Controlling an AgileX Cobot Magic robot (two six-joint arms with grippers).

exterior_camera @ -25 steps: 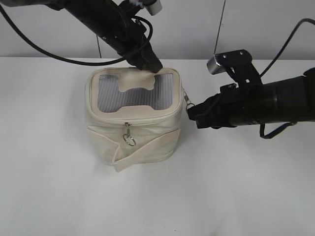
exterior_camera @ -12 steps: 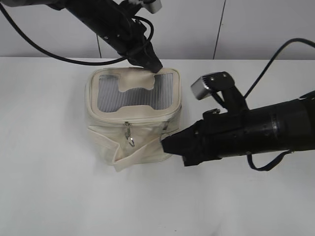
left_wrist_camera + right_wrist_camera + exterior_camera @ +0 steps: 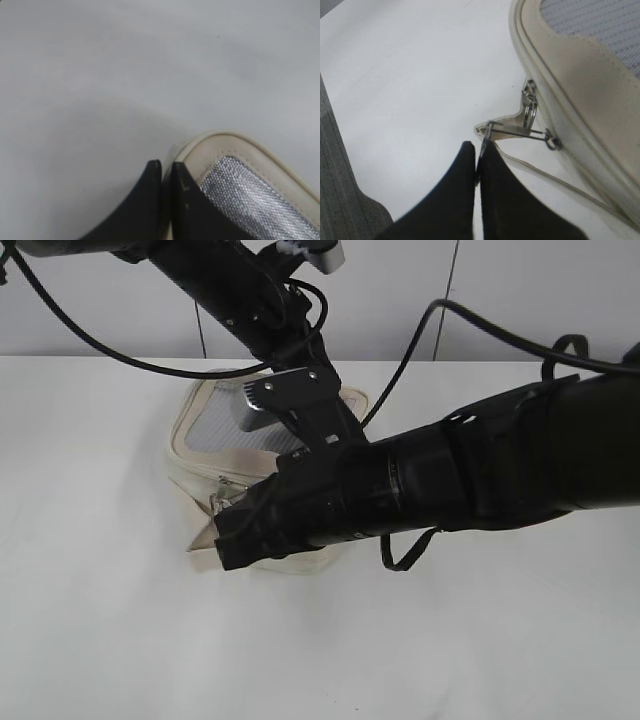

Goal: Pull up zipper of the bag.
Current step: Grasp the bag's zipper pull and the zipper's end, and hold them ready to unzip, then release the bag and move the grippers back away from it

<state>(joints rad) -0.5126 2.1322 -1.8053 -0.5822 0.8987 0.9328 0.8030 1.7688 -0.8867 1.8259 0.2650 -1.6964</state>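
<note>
The cream bag (image 3: pixel 186 458) sits on the white table, mostly hidden behind my right arm. Its grey ribbed window (image 3: pixel 208 426) shows at the left. My right gripper (image 3: pixel 224 540) reaches across the bag's front. In the right wrist view it (image 3: pixel 480 146) is shut on a silver ring pull (image 3: pixel 512 131), stretched taut from a slider (image 3: pixel 551 141) on the zipper under the lid rim (image 3: pixel 555 75). A second slider with a ring (image 3: pixel 530 102) hangs beside it. My left gripper (image 3: pixel 166 167) is shut on the lid's far edge (image 3: pixel 220 145). In the exterior view its tips are hidden.
The left arm (image 3: pixel 250 300) comes down from the upper left to the back of the bag. The right arm (image 3: pixel 470 480) lies across the table's middle. A grey floor edge (image 3: pixel 340 200) shows past the table's side. White table (image 3: pixel 100 620) surrounds the bag.
My right arm has swept left across the bag's front, dragging the ring pull and slider from the right side round to the front left. The bag's front is now covered. The left gripper stayed.
</note>
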